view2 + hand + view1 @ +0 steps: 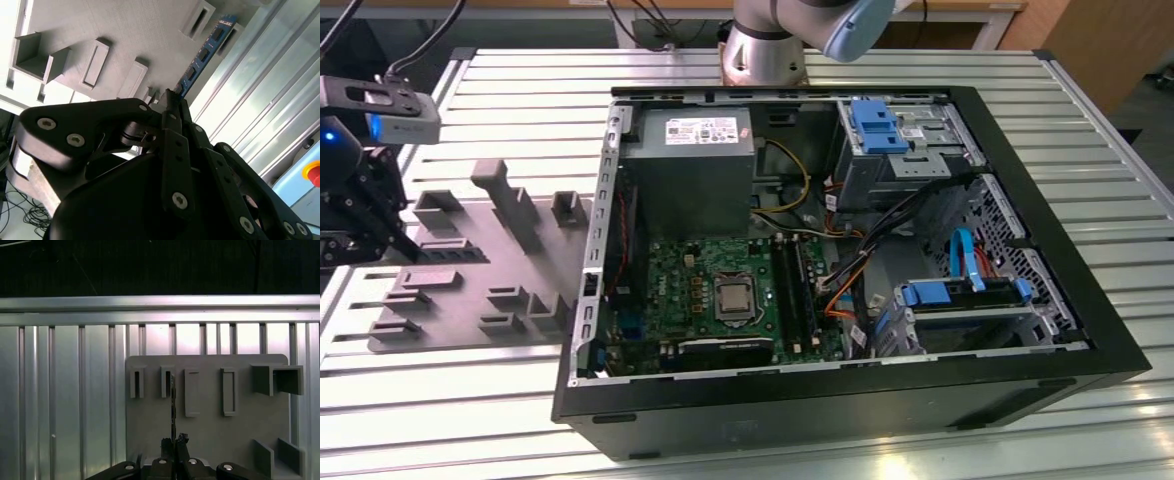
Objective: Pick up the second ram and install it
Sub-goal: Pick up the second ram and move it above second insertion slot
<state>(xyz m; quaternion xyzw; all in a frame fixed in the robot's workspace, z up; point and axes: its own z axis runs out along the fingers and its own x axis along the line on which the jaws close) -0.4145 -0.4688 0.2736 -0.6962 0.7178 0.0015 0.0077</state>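
Ram (204, 52) end hidden within clamped claw (172, 98)

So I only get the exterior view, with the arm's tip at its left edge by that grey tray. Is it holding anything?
Observer: Yes. In the second wrist view the gripper is shut on one end of the second ram, a dark-blue stick with black chips.
Visitor: Where's the stick pointing?
Observer: In the first wrist view it shows edge-on against the grey tray, running alongside one of its narrow slots.
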